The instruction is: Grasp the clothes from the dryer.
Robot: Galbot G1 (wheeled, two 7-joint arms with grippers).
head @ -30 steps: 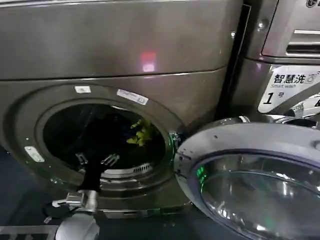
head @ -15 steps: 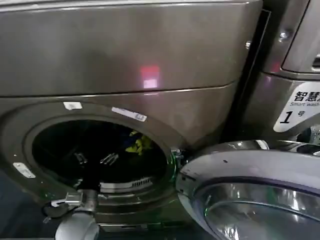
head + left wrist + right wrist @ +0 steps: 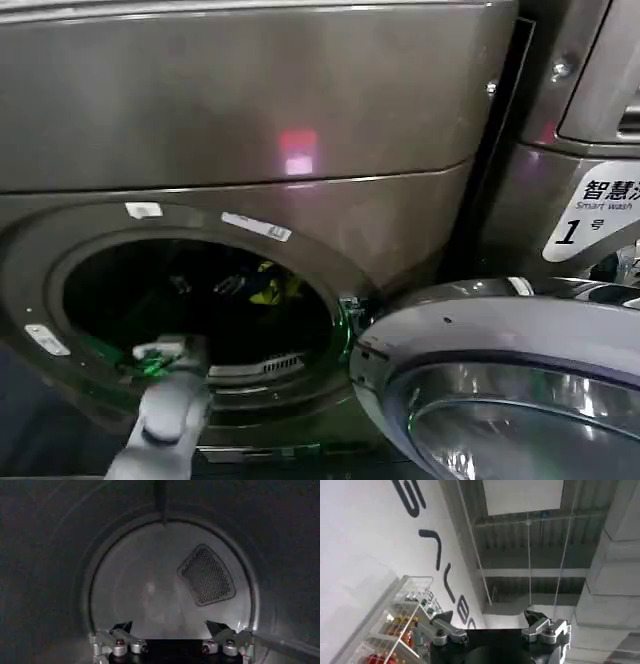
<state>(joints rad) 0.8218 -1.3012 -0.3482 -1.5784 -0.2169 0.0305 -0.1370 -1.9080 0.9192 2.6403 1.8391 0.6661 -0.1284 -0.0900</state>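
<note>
Head view: left gripper reaches inside the dryer, jaws spread and empty, just beside the clothes deep in the drum. Left wrist view: drum back wall, spread fingers. Right wrist view: right gripper open, empty, pointing at the ceiling.

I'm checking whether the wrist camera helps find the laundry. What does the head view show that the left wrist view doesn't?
Head view alone: the dryer from outside, with its porthole ring, red light and open glass door, the left arm reaching into the drum, a yellow-green piece of the clothes near the back, and the neighbouring machine labelled Smart wash.

Left wrist view alone: the drum's rear wall with a mesh vent and a ridge on the drum wall; the clothes are not visible here.

Both: the drum interior and the left gripper, fingers open.
</note>
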